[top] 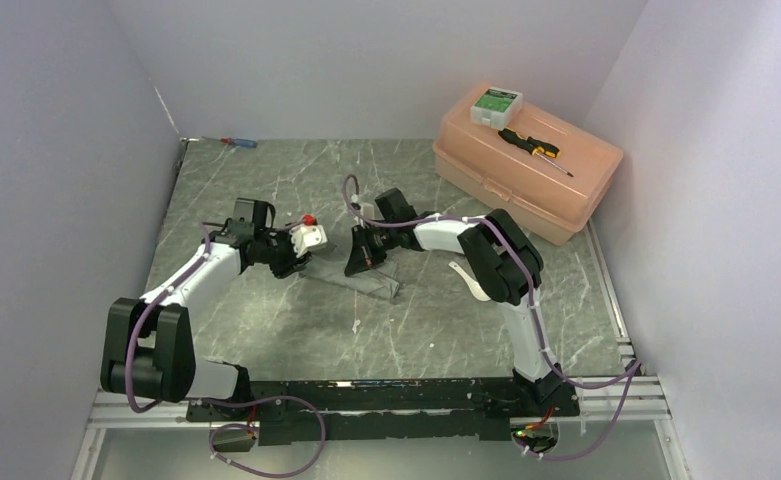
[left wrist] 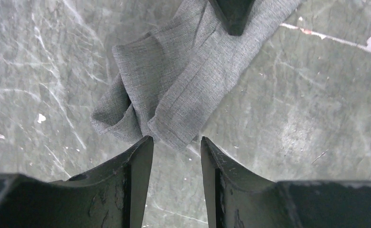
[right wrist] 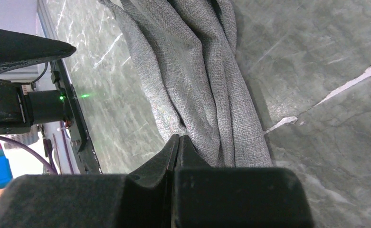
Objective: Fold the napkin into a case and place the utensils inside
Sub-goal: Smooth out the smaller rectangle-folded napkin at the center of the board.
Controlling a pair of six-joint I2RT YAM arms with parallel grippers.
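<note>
the soft plain grey cloth napkin (left wrist: 183, 80) is lying bunched into a long creased strip on the dark green marble-patterned table (top: 266, 320), out in the middle between the 2 arms. its near end is folding over on itself into a loose pocket.

the left gripper (left wrist: 176, 138) is hovering at that end. its 2 black fingers (left wrist: 138, 166) are standing about halfway apart and gripping nothing, with the corner of the cloth sitting just past their tips.

the right gripper (right wrist: 177, 137) is bearing down on the far part of the strip. its fingers (right wrist: 166, 156) are pressing tight together with no gap, right against the folds; whether any cloth is caught between them is not showing.

the white short-handled soup spoon (top: 464, 277) is lying on the table just beside the right arm's black elbow, apart from the napkin.

a peach plastic toolbox (top: 566, 190) is sitting at the far right, carrying a black-and-yellow screwdriver (top: 534, 147).
</note>
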